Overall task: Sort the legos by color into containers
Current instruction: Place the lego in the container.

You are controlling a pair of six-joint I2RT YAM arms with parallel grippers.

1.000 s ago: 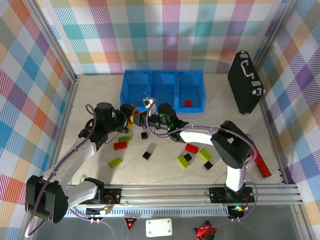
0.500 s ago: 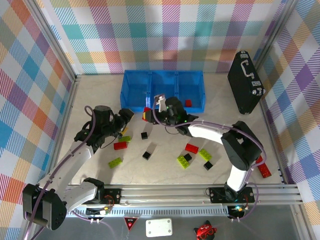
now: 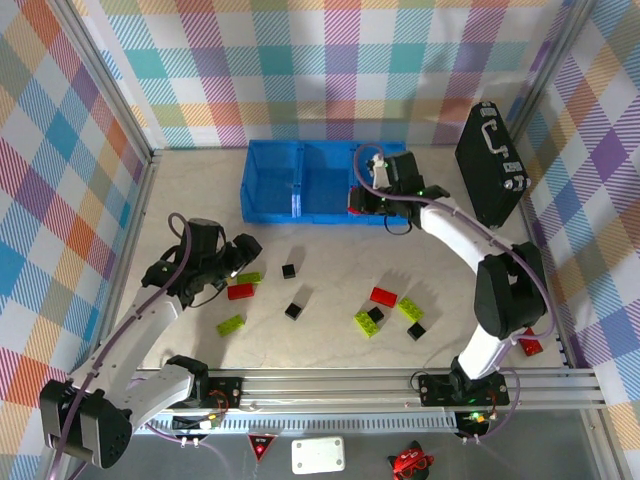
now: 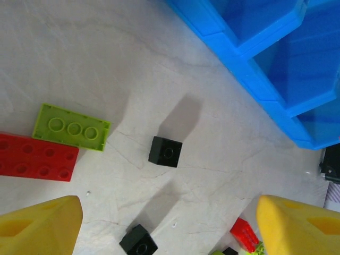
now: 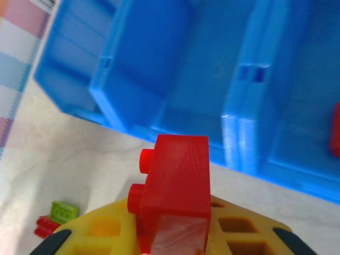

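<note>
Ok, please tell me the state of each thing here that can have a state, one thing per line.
left tool: open, holding nothing
right tool: shut on the red brick, near the bin's front edge
blue bin: open-topped, left and middle compartments look empty
black case: closed
loose bricks: lying scattered, not yet sorted
</note>
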